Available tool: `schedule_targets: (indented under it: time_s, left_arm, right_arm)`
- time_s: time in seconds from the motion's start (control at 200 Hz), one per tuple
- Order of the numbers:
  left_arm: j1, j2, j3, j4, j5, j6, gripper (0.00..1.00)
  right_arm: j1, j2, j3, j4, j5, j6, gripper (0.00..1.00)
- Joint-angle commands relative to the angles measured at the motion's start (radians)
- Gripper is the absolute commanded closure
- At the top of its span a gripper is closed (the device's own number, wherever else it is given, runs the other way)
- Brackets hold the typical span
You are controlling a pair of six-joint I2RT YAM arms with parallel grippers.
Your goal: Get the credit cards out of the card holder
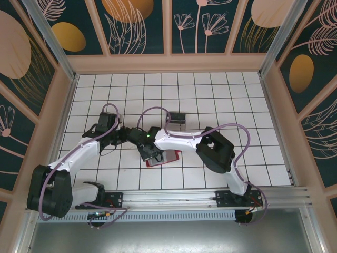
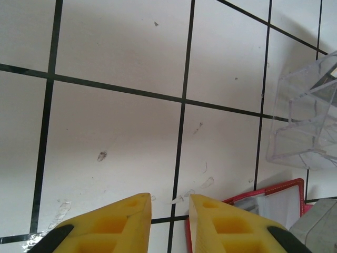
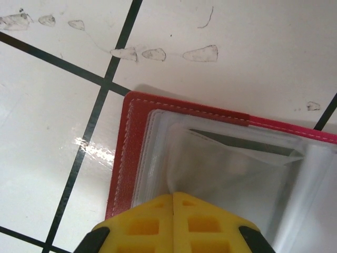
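The red card holder (image 1: 169, 157) lies open on the white tiles, its clear pockets facing up. My right gripper (image 3: 174, 195) is shut, its yellow tips pinching a raised translucent pocket of the card holder (image 3: 126, 153). Inside that pocket shows the dark edge of a credit card (image 3: 247, 143). My left gripper (image 2: 170, 203) hovers at the holder's left corner (image 2: 274, 195), with a narrow gap between its fingers and nothing in it. In the top view the right gripper is over the holder's left end, the left gripper (image 1: 128, 135) beside the right gripper (image 1: 155, 153).
A clear plastic box (image 2: 303, 121) stands just beyond the holder, with something dark and flat at it (image 1: 177, 117). Wood-framed walls (image 1: 168, 63) stand on three sides of the tiled floor. The two arms cross the middle of the floor.
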Motion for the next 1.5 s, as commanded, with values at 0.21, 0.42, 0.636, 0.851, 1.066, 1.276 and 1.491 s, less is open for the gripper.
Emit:
schedule_targets:
  time_s: [0.21,0.42,0.636,0.851,1.066,1.276,1.491]
  left_arm:
    - [-0.035,-0.014,-0.014,-0.041,0.041,0.001,0.73]
    - [-0.085,0.033,-0.003,-0.029,0.039,-0.011,0.73]
    - [-0.118,0.078,0.004,0.008,0.045,-0.031,0.74]
    - [-0.158,0.111,0.019,0.006,0.052,-0.031,0.75]
    - [-0.191,0.115,0.014,0.008,0.062,-0.043,0.76]
    - [-0.238,0.143,-0.005,0.027,0.087,-0.056,0.76]
    - [-0.316,0.18,-0.013,0.031,0.097,-0.073,0.77]
  right_arm:
    - [-0.013,-0.069,0.005,0.117,-0.098,0.028,1.0]
    - [-0.043,-0.175,-0.139,0.256,-0.169,0.094,1.0]
    - [-0.107,-0.337,-0.37,0.474,-0.28,0.226,1.0]
    - [-0.139,-0.442,-0.571,0.707,-0.363,0.378,1.0]
    - [-0.145,-0.469,-0.673,0.874,-0.424,0.466,1.0]
    - [-0.167,-0.503,-0.735,0.87,-0.408,0.465,1.0]
    - [-0.179,-0.558,-0.761,0.768,-0.367,0.434,0.87]
